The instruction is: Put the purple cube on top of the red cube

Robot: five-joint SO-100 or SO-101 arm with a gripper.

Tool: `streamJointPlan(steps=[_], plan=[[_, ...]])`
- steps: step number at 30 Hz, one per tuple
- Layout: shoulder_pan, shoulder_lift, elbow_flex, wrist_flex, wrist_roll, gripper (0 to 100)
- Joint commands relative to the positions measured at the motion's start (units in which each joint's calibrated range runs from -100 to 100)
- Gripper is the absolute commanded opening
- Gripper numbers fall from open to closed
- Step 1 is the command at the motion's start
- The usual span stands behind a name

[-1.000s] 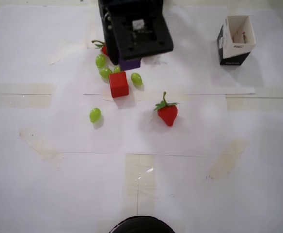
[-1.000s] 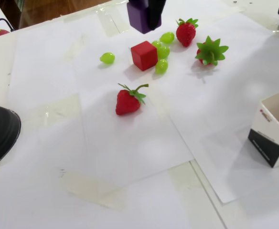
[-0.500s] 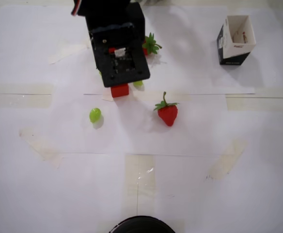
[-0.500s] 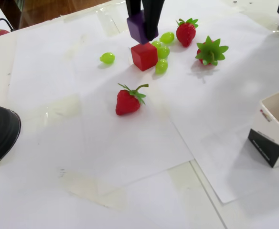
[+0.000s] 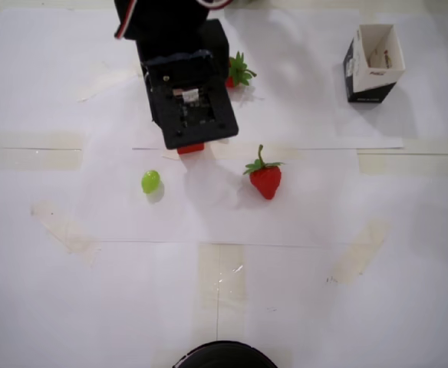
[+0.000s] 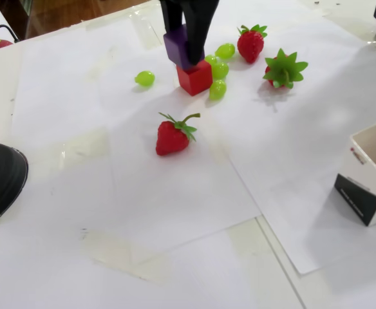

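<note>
- My claw [image 6: 187,48] is clamped on the purple cube [image 6: 177,46]; in the fixed view my black fingers [image 6: 201,32] come down from the top edge and grip it by its sides.
- The purple cube sits right on top of the red cube [image 6: 194,77], shifted a bit left and toward the far side, so the stack is not flush. Whether it presses down fully or just touches, I can't tell.
- The red cube rests on the white paper [image 6: 175,193], with green grapes [image 6: 219,69] clustered just beside it on the right in the fixed view.
- One more green grape [image 6: 145,78] lies alone, left of the red cube, near it but apart.
- Overhead view: my arm [image 5: 186,84] covers the stack; only a sliver of the red cube [image 5: 191,149] shows under my lower edge. The purple cube is hidden there.
- A strawberry [image 6: 172,137] lies on its side in front of the cubes in the fixed view, well apart.
- Two more strawberries behind and to the right: one upright [image 6: 250,44], one tipped with its green top toward the camera [image 6: 283,69].
- An open white and black carton [image 6: 373,187] stands at the right edge of the fixed view, far from the cubes.
- A dark round object [image 6: 0,180] sits at the left edge.
</note>
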Motion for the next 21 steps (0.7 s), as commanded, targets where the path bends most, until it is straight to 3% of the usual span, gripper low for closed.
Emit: streamJointPlan(steps=[1,10,21], plan=[[0.5,-1.3,0.1,-0.8,0.1,11],[0.6,-1.3,2.1,-1.1,-0.1,12],[0.7,-1.3,3.7,-1.7,-0.2,21]])
